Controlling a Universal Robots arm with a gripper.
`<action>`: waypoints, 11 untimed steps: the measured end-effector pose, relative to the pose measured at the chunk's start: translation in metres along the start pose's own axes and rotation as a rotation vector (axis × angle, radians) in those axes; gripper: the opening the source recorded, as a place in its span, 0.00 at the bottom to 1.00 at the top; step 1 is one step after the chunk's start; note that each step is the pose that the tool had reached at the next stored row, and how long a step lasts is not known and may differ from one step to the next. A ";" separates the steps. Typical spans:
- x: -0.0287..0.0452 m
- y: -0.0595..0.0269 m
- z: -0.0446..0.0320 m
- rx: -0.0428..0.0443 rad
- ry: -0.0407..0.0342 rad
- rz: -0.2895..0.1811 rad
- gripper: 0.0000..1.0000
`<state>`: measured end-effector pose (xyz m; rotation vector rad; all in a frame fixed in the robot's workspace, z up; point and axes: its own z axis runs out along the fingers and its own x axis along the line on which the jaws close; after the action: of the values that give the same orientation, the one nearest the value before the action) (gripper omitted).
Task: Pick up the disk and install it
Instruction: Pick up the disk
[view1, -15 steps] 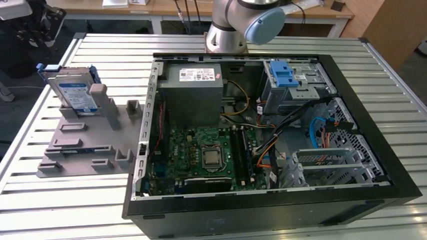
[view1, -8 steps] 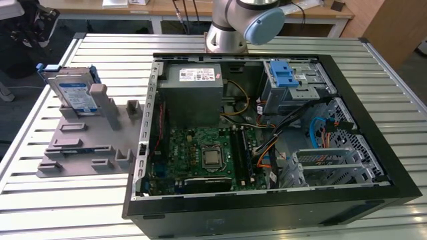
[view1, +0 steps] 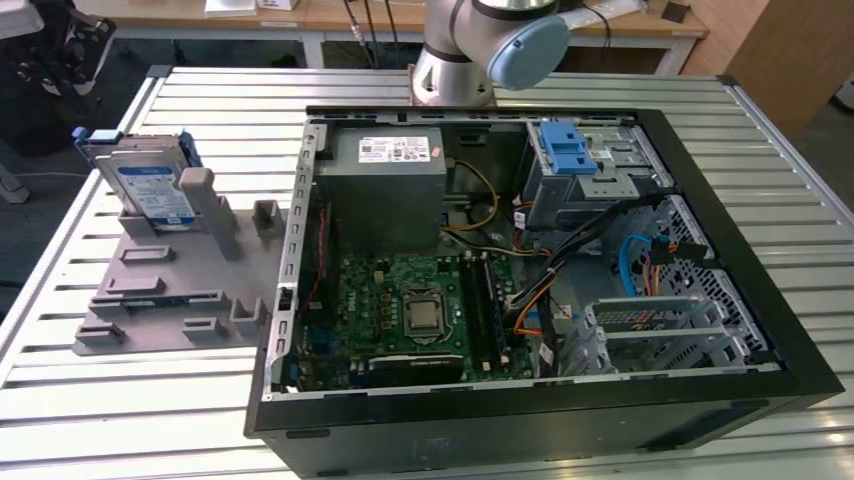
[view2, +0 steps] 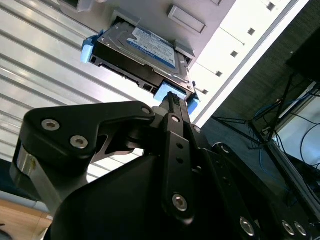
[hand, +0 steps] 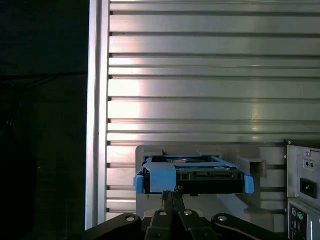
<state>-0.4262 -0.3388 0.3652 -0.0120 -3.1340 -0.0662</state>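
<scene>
one relation matters most: the disk (view1: 150, 190) lies ahead of my end effector (hand: 171, 193), out beyond the tips and not between them. my fingers (view2: 173, 106) are pressed together, pinching nothing.

in the exterior view the disk stands propped at a tilt in the far end of a grey holder (view1: 160, 300), label face up and outward. the holder rests on the slatted metal counter (view1: 80, 420), at the exterior view's left of the open computer case (view1: 761, 390) and apart from it. the drive cage (view1: 601, 165) with its blue latch sits in the far corner of that case, well apart from the disk, so i judge nothing is installed yet.

in the first wrist view i see the disk (hand: 192, 175) edge-on, connector side toward me, its long edge running across my line of approach and blue rails at both ends. my closed tips line up with the blue rail near one end, not with the middle. in the second wrist view the disk (view2: 137, 50) shows its label at a slant, and my tips overlap the blue bracket at its near corner. i cannot tell whether that is contact or only overlap.
</scene>
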 end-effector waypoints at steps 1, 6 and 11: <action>0.0000 0.0000 0.0000 0.0000 0.0000 0.000 0.11; 0.0000 0.0000 0.0001 0.0000 0.0000 0.000 0.11; 0.0001 0.0000 0.0001 0.0002 0.0003 -0.009 0.11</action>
<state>-0.4263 -0.3388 0.3651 0.0028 -3.1339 -0.0659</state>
